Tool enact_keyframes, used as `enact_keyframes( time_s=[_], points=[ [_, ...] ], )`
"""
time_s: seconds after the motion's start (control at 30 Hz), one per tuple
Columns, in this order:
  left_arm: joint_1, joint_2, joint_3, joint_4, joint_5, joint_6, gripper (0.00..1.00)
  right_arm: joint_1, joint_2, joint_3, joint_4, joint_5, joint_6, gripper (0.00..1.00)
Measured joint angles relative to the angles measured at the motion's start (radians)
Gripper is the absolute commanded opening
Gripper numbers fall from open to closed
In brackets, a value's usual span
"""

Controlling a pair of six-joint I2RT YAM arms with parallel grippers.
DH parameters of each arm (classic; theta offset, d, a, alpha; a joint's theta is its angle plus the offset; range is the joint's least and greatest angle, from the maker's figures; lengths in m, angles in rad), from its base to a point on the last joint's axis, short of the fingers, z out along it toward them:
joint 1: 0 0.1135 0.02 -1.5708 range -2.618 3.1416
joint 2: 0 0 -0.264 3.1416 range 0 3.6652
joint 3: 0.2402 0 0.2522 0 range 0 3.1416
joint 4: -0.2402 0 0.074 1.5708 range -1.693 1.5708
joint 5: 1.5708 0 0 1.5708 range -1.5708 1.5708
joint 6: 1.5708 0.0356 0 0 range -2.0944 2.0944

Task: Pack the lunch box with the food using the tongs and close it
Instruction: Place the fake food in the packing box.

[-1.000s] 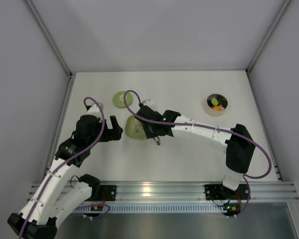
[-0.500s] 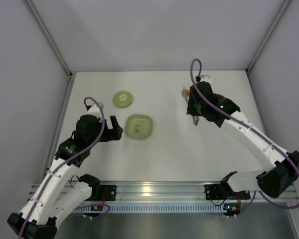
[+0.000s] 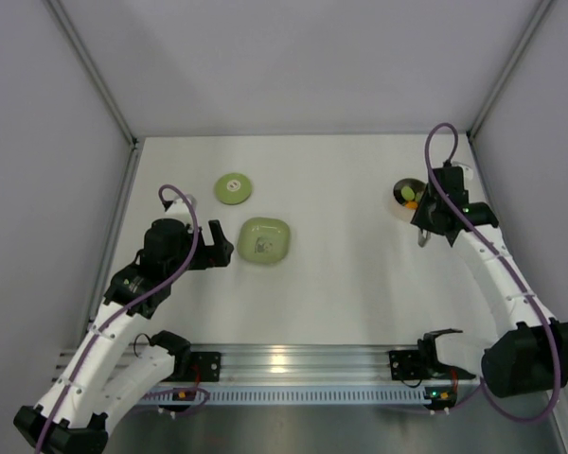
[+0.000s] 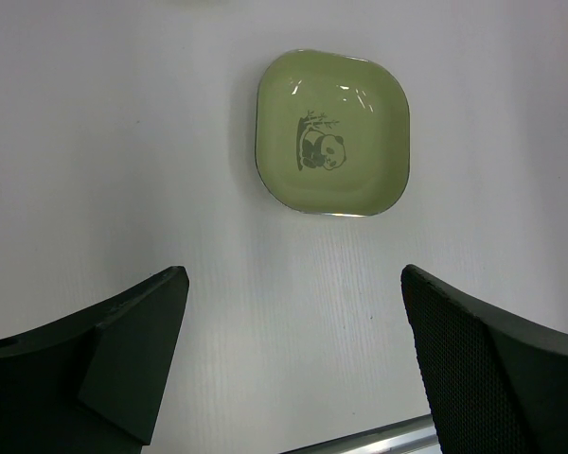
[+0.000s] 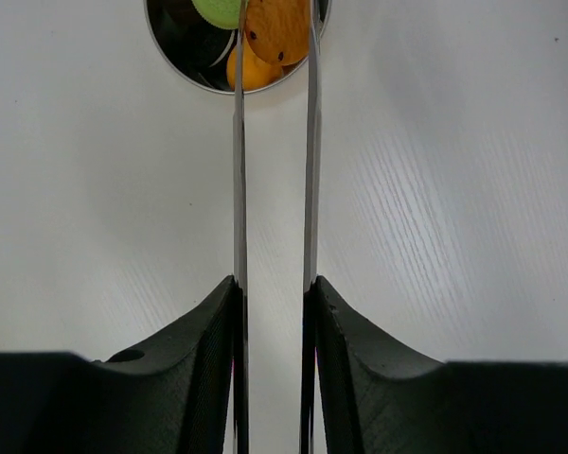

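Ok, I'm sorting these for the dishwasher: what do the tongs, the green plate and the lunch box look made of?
The tongs look like thin polished steel: mirror-bright slim arms. The plate looks like glazed ceramic or melamine: glossy highlights, printed panda. The lunch box seems metal: shiny silvery rim.

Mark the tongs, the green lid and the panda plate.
tongs (image 5: pixel 238 189), right wrist view, one arm, midway.
green lid (image 3: pixel 233 187), top external view, white centre mark.
panda plate (image 4: pixel 369 142), left wrist view, bare floor beside panda.
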Motion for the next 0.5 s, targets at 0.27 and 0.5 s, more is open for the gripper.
enact_keyframes(
  time_s=[0.27,0.5],
  points=[
    [0.0,0.0,0.0,0.0,0.0,0.0,0.99,-0.043,0.061,-0.014,0.053,-0.072,-0.013,0.33],
    [0.0,0.0,0.0,0.0,0.0,0.0,0.99,-0.048,0.087,-0.016,0.076,-0.087,-0.023,0.34]
  ],
)
